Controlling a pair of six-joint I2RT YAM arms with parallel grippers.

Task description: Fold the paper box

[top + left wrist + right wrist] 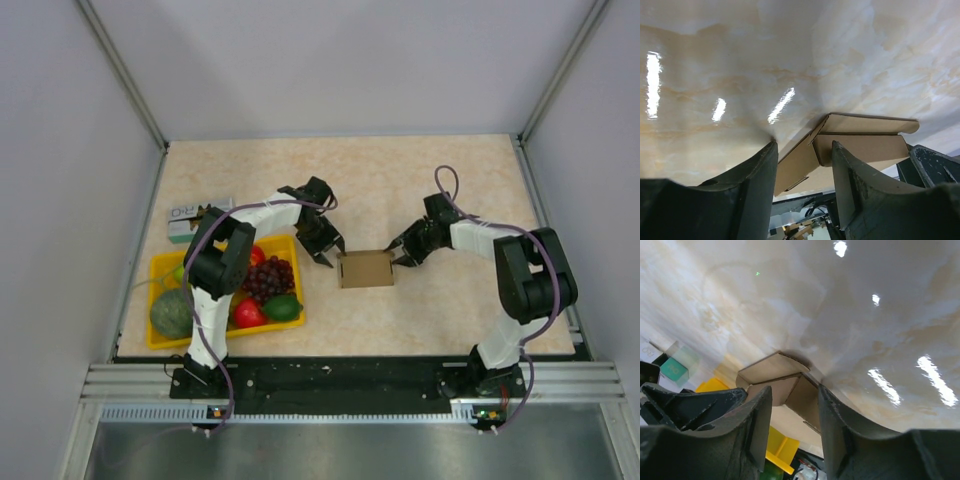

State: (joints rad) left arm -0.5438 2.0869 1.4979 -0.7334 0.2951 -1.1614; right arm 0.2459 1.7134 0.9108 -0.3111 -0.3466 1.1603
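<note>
I have the paper box, a small brown kraft carton that looks partly folded, lying on the marbled surface midway between the arms, apart from the yellow fruit tray so nothing crowds the work. The left pincer sits just beside its left end and the right pincer just beside its right end, both with fingers apart and cardboard showing in the gaps. I judge this bracketing lets one side brace while the other presses a flap.
</note>
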